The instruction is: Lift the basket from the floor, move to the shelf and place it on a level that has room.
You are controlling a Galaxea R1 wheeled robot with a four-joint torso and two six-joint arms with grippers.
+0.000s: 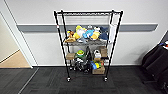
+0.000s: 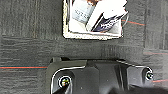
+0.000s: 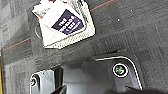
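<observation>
The rectangular cream-beige woven basket sits on the dark grey carpet floor, upright with its open top facing up. In the left wrist view its long side runs straight across the frame; in the right wrist view the basket lies at a slant. Inside it are white paper packets, one with a dark blue label, and a pale grey-blue pouch. Thin orange-red lines cross the carpet beside it. Whether the fingers of either arm are spread or pressed together I cannot tell.

The tall black metal wire rack stands on small casters against the white wall, which carries a grey rail. Its highest wire-grid tier is bare. The tier below holds colourful plush toys; lower tiers hold more toys and brown cardboard boxes. A doorway opens at far left, and a black cloth-covered object stands at right.
</observation>
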